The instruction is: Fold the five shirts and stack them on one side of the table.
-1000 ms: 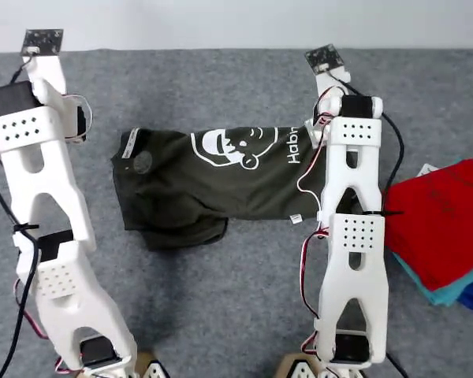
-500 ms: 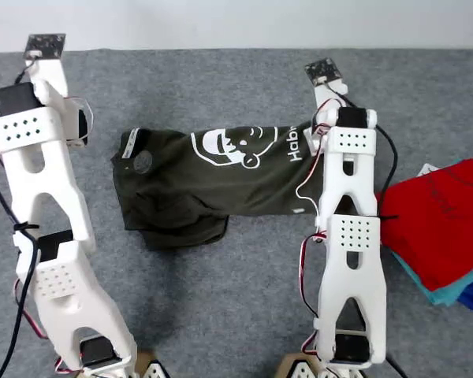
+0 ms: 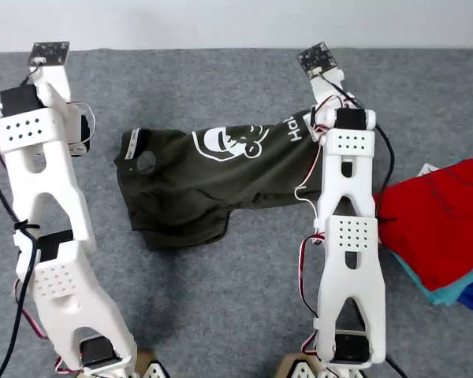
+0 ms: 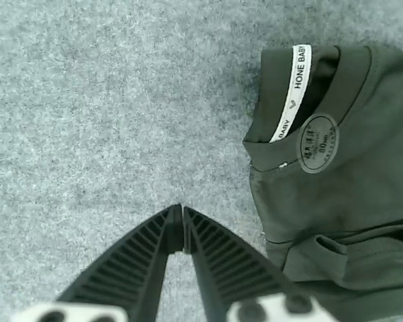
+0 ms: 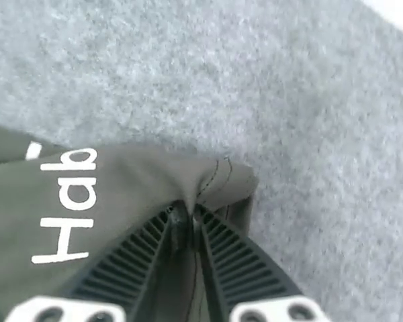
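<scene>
The right end effector [image 5: 187,218] is pinched on the hem corner of the dark green shirt [image 3: 197,181] and has dragged that end toward the far edge of the bench [image 3: 221,315], tilting the print. The collar end has barely shifted. The left end effector [image 4: 183,231] sits closed and empty just beside the collar. I'd say it's straightening the shirt before a fold; the folded stack [image 3: 441,228] lies beside the right arm

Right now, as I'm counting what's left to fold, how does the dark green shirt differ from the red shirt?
The dark green shirt lies rumpled and spread out between the arms; the red shirt is folded flat atop the stack beside the right arm. The right tool pinches the dark green shirt's edge; no tool touches the red shirt. Both rest over the grey table.
</scene>
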Controlling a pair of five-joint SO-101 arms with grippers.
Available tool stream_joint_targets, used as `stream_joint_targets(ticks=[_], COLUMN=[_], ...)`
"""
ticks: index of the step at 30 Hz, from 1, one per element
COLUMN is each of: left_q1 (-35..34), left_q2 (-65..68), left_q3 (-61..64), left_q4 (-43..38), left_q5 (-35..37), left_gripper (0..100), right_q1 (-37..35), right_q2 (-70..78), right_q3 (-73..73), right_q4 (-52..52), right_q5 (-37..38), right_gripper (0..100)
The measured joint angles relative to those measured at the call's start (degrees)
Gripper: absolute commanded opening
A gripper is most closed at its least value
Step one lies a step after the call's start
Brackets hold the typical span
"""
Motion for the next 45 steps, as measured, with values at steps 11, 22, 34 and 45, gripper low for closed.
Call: stream_joint_targets(ticks=[11,22,34,45], left_q1=[0.0,0.0,0.0,0.0], left_q2=[0.0,-0.9,-7.6,-7.6], left_q3=[0.0,0.1,0.2,4.0], left_q4=[0.0,0.0,0.0,0.0], left_q5=[0.0,-2.2,-2.3,-2.3], left_gripper=[1,1,1,1], right_q1=[0.9,-5.1,-2.7,-2.0], right_q2=[-2.2,-10.2,-13.5,-34.6], right_q3=[0.0,0.0,5.5,45.7], right_q4=[11.2,28.9,28.9,27.1], right_q5=[0.1,-7.0,-9.3,-9.3], right_gripper=[19.8,16.4,1.3,1.3])
